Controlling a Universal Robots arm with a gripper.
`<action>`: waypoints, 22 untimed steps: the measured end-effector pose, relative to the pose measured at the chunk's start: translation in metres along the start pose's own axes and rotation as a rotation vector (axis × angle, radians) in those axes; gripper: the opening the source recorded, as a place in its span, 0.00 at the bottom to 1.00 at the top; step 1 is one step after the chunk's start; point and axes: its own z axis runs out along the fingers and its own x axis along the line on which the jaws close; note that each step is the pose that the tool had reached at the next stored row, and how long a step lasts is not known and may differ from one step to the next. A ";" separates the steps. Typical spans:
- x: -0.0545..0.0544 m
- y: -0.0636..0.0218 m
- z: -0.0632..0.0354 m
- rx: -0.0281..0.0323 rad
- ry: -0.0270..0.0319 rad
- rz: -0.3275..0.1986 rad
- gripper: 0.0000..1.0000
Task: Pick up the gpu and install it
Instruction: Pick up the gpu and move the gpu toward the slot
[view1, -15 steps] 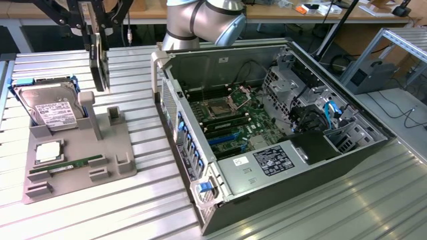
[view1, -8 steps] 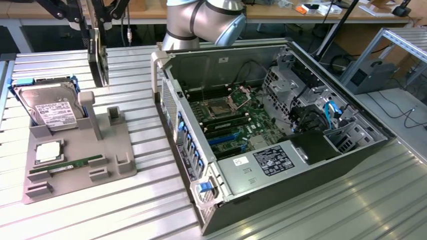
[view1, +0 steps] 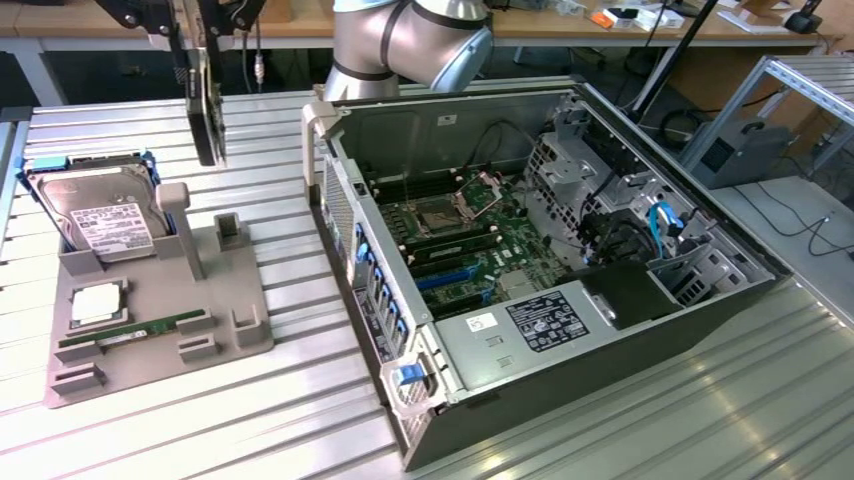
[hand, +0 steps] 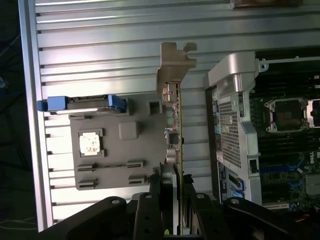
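Observation:
The gpu (view1: 207, 110) is a thin black card hanging upright in the air above the ribbed metal table, between the grey parts stand and the open computer case. My gripper (view1: 203, 30) is shut on its upper edge, at the top of the exterior view's left. In the wrist view the gpu (hand: 175, 125) shows edge-on, its pale tan bracket (hand: 176, 62) at the far end. The black fingers (hand: 155, 192) clamp it from both sides, with the gripper (hand: 173, 200) centred on the card.
The grey parts stand (view1: 214, 300) carries a silver hard drive (view1: 100, 215), a processor chip (view1: 96, 300) and a green memory stick (view1: 134, 330). The open computer case (view1: 667, 300) lies on its side with the motherboard (view1: 461, 240) exposed. The arm's base (view1: 407, 40) stands behind it.

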 end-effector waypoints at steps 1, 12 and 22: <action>-0.002 -0.0001 0.0001 0.0000 0.0024 0.000 0.28; -0.031 -0.0081 0.0015 -0.0021 0.0331 0.002 0.28; -0.052 -0.0131 0.0019 -0.0019 0.0525 0.003 0.28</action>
